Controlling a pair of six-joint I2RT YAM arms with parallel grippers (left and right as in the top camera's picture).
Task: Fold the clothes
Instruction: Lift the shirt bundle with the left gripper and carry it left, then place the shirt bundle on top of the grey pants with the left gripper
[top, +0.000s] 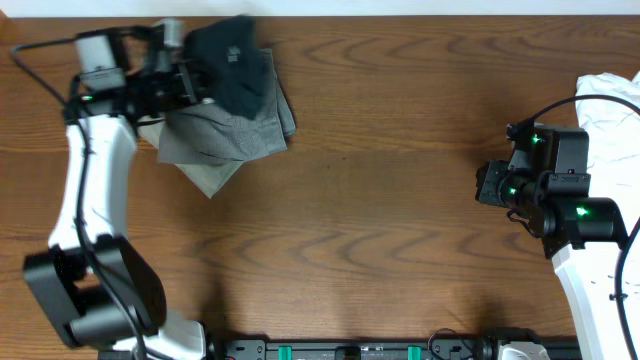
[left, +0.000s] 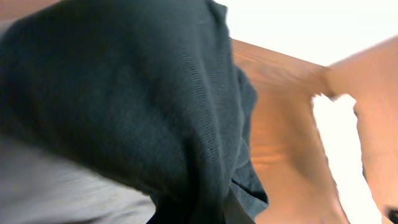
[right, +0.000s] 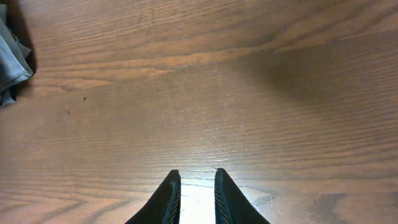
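Observation:
Of the clothes, a black T-shirt (top: 236, 62) hangs from my left gripper in the air above the grey-green trousers (top: 228, 135). My left gripper (top: 200, 86) is at the shirt's left edge and shut on its fabric. In the left wrist view the dark knit of the T-shirt (left: 137, 93) fills most of the frame and hides the fingers, with grey cloth (left: 56, 193) below it. My right gripper (right: 196, 173) hovers over bare wood at the right side (top: 484, 186), far from the shirt. Its fingers stand a narrow gap apart, holding nothing.
A white cloth (top: 612, 95) lies at the far right edge, behind the right arm. The trousers' corner (right: 12, 62) shows at the left of the right wrist view. Bare wooden table (top: 380, 200) stretches between the two arms.

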